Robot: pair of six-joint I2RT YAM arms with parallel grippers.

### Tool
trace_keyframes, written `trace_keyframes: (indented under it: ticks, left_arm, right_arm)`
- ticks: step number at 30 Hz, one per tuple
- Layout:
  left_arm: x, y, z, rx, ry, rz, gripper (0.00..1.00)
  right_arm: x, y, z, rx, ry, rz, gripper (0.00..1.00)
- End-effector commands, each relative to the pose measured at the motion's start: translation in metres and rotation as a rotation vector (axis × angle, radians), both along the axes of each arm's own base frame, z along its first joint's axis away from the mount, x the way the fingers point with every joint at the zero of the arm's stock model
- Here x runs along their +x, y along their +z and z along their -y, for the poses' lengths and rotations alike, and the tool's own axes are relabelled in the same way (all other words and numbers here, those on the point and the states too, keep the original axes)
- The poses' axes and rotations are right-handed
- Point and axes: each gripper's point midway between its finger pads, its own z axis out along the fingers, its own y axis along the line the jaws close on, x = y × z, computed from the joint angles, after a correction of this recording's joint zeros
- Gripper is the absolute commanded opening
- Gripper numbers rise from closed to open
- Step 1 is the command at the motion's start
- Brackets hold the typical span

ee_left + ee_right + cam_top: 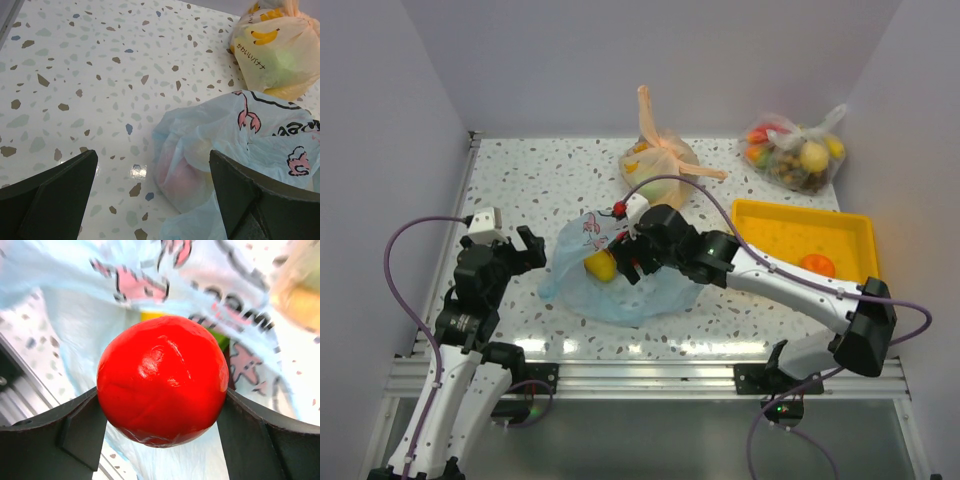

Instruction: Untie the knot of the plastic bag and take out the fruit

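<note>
The light blue plastic bag [605, 290] with pink prints lies slumped mid-table, and no tied knot shows on it. My right gripper [628, 256] is over the bag, shut on a glossy red tomato [162, 380] that fills the space between its fingers [250, 435]. A yellow fruit [601, 265] shows at the bag's mouth beside that gripper. In the left wrist view the bag [250, 145] holds a pink fruit [180, 175] under the plastic. My left gripper [527, 250] is open and empty, just left of the bag, well above the table.
An orange bag [660, 158] with tied handles stands behind the blue bag and also shows in the left wrist view [275, 50]. A clear bag of fruit [798, 152] sits at the back right. A yellow tray [790, 225] at the right holds an orange fruit [817, 265].
</note>
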Motion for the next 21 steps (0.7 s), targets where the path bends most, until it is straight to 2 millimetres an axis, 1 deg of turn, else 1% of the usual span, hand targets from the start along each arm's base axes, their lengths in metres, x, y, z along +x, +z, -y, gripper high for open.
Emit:
trace_keyframes:
  ticks: [1, 2, 3, 5, 6, 7, 8, 9, 10, 11, 12, 13, 14, 15, 17, 18, 19, 20, 21]
  left_arm:
    - [0.003, 0.005, 0.0, 0.006, -0.007, 0.024, 1.0]
    - [0.003, 0.005, 0.0, 0.006, -0.008, 0.025, 1.0]
    - [0.003, 0.005, 0.0, 0.006, -0.007, 0.025, 1.0]
    - [0.002, 0.005, 0.0, 0.005, -0.007, 0.027, 1.0]
    - [0.003, 0.004, 0.0, 0.006, -0.007, 0.024, 1.0]
    - [0.002, 0.005, 0.0, 0.004, -0.008, 0.027, 1.0]
    - [0.002, 0.005, 0.0, 0.005, -0.01, 0.027, 1.0]
    - [0.002, 0.006, 0.001, 0.006, -0.012, 0.03, 1.0]
    - [0.002, 0.005, 0.001, 0.005, -0.011, 0.028, 1.0]
    - [0.002, 0.006, 0.001, 0.005, -0.011, 0.03, 1.0]
    - [0.002, 0.006, 0.001, 0.004, -0.014, 0.031, 1.0]
    - [0.002, 0.007, 0.001, 0.004, -0.013, 0.031, 1.0]
    - [0.002, 0.006, 0.001, 0.003, -0.014, 0.031, 1.0]
    - [0.002, 0.006, 0.001, 0.003, -0.016, 0.032, 1.0]
    - [0.002, 0.006, 0.002, 0.005, -0.018, 0.031, 1.0]
    - [0.002, 0.006, 0.002, 0.004, -0.021, 0.031, 1.0]
    - [0.002, 0.006, 0.003, 0.003, -0.022, 0.031, 1.0]
    - [0.002, 0.005, 0.004, 0.003, -0.027, 0.028, 1.0]
    - [0.003, 0.004, 0.003, 0.003, -0.027, 0.025, 1.0]
  right_arm:
    - [0.021, 0.079, 0.012, 0.146, -0.056, 0.124, 0.6]
    - [0.02, 0.086, 0.013, 0.157, -0.057, 0.131, 0.6]
    - [0.034, 0.093, 0.028, 0.163, -0.115, 0.142, 0.6]
    - [0.051, 0.105, 0.053, 0.177, -0.218, 0.157, 0.59]
    - [0.068, 0.109, 0.075, 0.181, -0.299, 0.167, 0.59]
    - [0.077, 0.108, 0.091, 0.175, -0.362, 0.175, 0.58]
    - [0.082, 0.113, 0.105, 0.196, -0.415, 0.178, 0.57]
    - [0.097, 0.112, 0.131, 0.194, -0.503, 0.188, 0.57]
    - [0.104, 0.104, 0.148, 0.188, -0.577, 0.172, 0.57]
    - [0.109, 0.099, 0.162, 0.184, -0.629, 0.164, 0.57]
    - [0.118, 0.097, 0.188, 0.18, -0.71, 0.164, 0.57]
    - [0.12, 0.087, 0.205, 0.169, -0.773, 0.149, 0.57]
    - [0.123, 0.082, 0.219, 0.165, -0.822, 0.143, 0.57]
    - [0.129, 0.077, 0.245, 0.164, -0.907, 0.14, 0.57]
    - [0.13, 0.059, 0.27, 0.186, -0.999, 0.099, 0.57]
    - [0.132, 0.053, 0.297, 0.193, -1.082, 0.086, 0.58]
    - [0.132, 0.038, 0.308, 0.203, -1.132, 0.05, 0.6]
    - [0.132, 0.03, 0.318, 0.213, -1.167, 0.025, 0.61]
    - [0.131, 0.024, 0.343, 0.222, -1.247, 0.012, 0.62]
